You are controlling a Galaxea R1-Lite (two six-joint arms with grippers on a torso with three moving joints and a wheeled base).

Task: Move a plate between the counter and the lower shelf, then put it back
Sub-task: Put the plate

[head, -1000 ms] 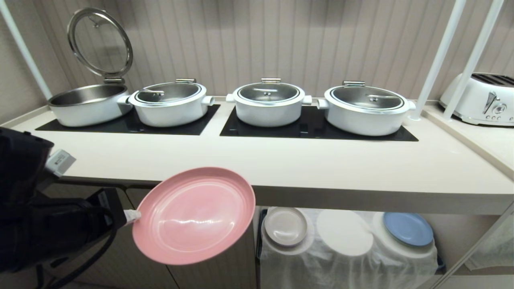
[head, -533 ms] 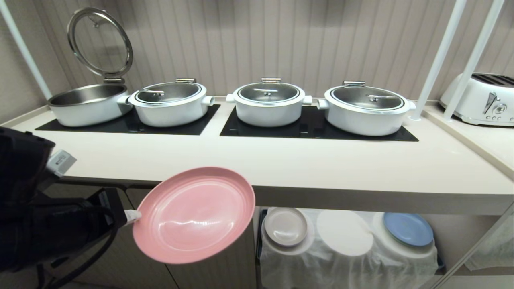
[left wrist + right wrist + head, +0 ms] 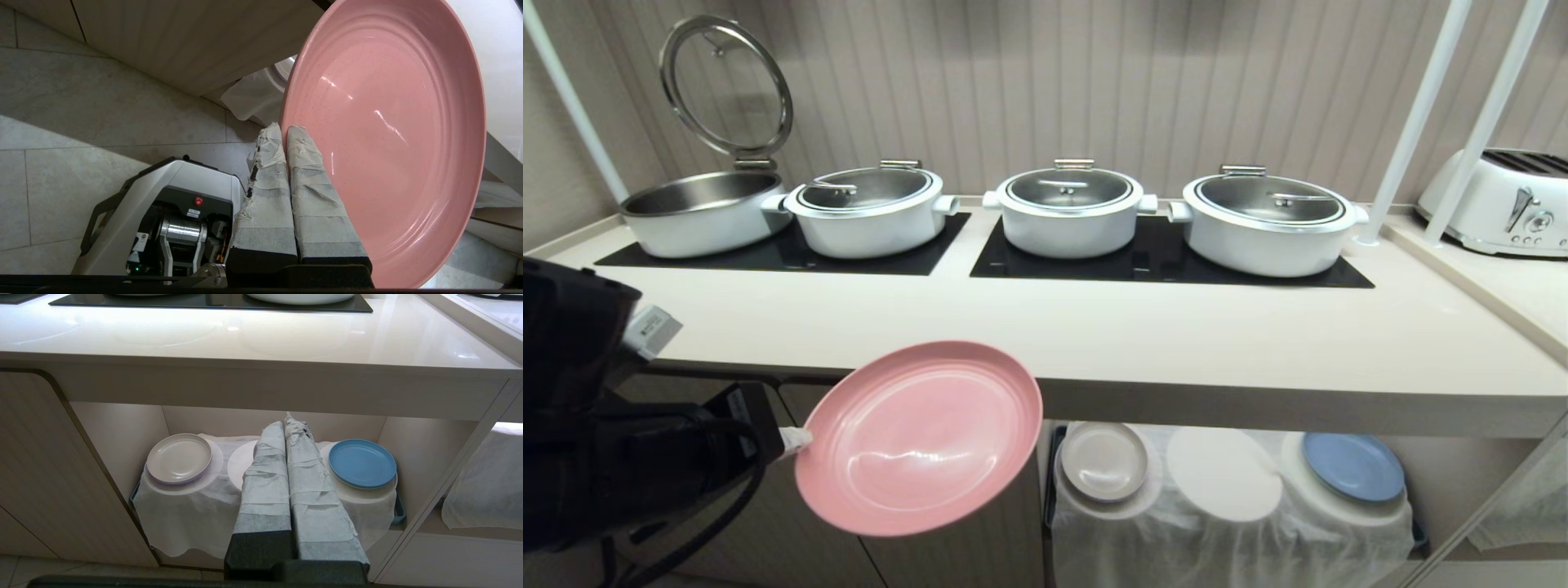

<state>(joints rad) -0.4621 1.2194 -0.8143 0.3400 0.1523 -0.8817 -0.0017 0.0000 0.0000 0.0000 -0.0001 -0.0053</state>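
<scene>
Far left, below the worktop's front edge: the left gripper (image 3: 796, 439) was seen clamped on the near-left rim of the plate (image 3: 919, 438). In the left wrist view the two taped fingers (image 3: 310, 192) were pressed together with the pink rim pinched between them. The plate was held in the air, tilted with its face up, partly overlapping the front edge of the counter (image 3: 1143, 343) near its left end; it was resting on nothing.

On the counter, along the back edge, four white pots (image 3: 1070, 212) were lined up on the black hob panels (image 3: 1160, 261); the leftmost had its glass lid (image 3: 725, 86) raised upright, the other three were lidded. At the far right corner a white toaster (image 3: 1499, 204) was noted on the adjoining surface.

Below the counter, right of the plate, the lower shelf (image 3: 118, 428) was lit. Its white cloth (image 3: 1225, 523) formed three mounds: a cream-beige plate (image 3: 1104, 460) lay on the left mound, the middle mound was bare, and a blue plate (image 3: 1352, 465) lay on the right mound.

The right gripper (image 3: 288, 424) was seen only in its own wrist view, jaws closed on nothing, pointed toward the shelf and well apart from it.
</scene>
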